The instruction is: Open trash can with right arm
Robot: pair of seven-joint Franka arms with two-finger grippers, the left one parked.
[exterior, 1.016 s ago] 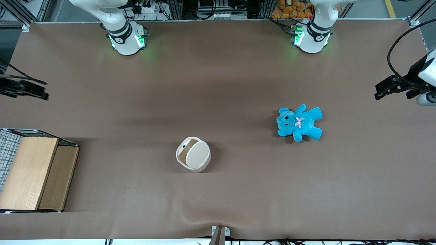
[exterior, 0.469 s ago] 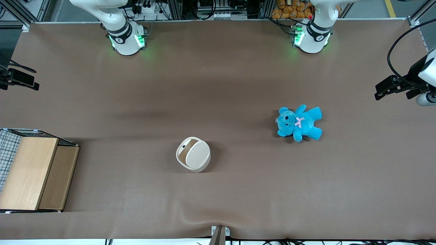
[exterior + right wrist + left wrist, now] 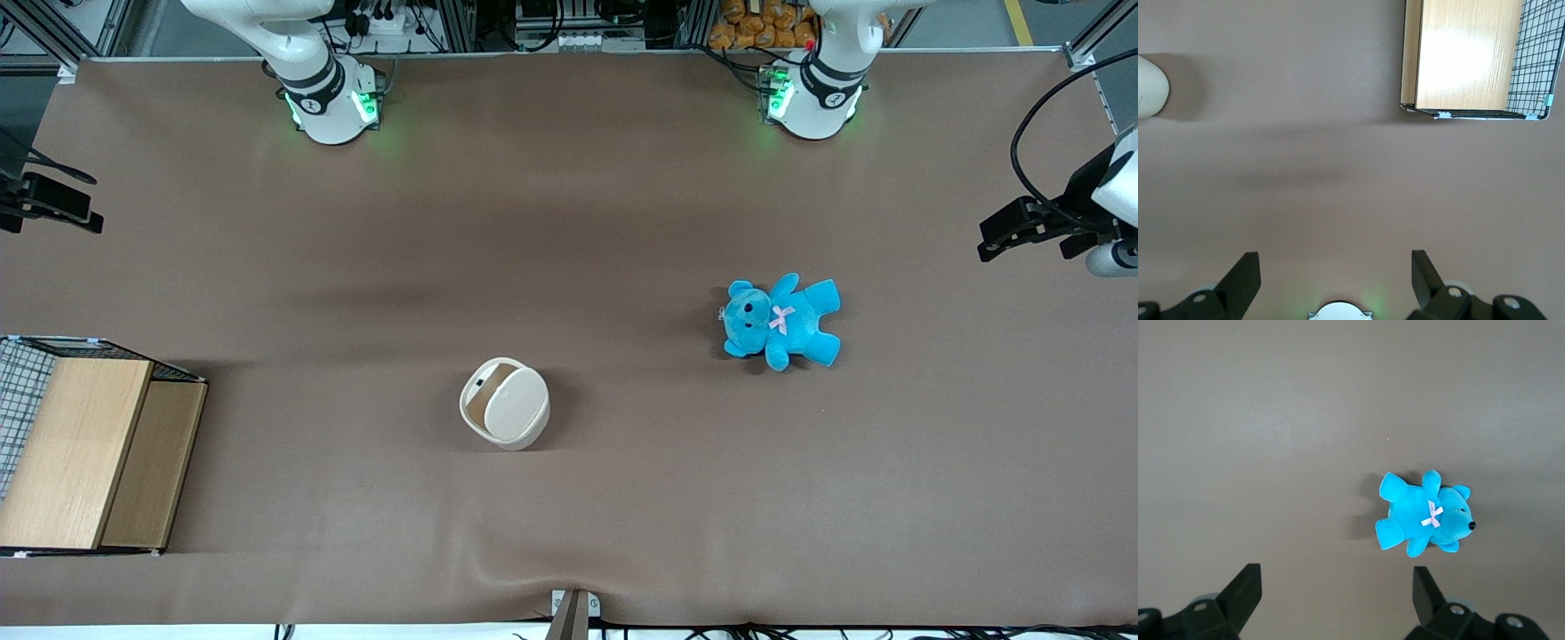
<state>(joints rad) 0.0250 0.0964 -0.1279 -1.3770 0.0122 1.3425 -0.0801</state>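
We see the brown table (image 3: 569,222), and at the working arm's end of it the wooden box (image 3: 84,449) with wire mesh. Near the middle, toward the front camera, stands the trash can (image 3: 504,403), upright, its lid tipped so a tan strip of the inside shows on the side facing the wooden box. Toward the parked arm's end lies a blue teddy bear (image 3: 781,322). Our gripper (image 3: 1331,270) hangs high at the working arm's edge, its fingers spread wide, holding nothing.
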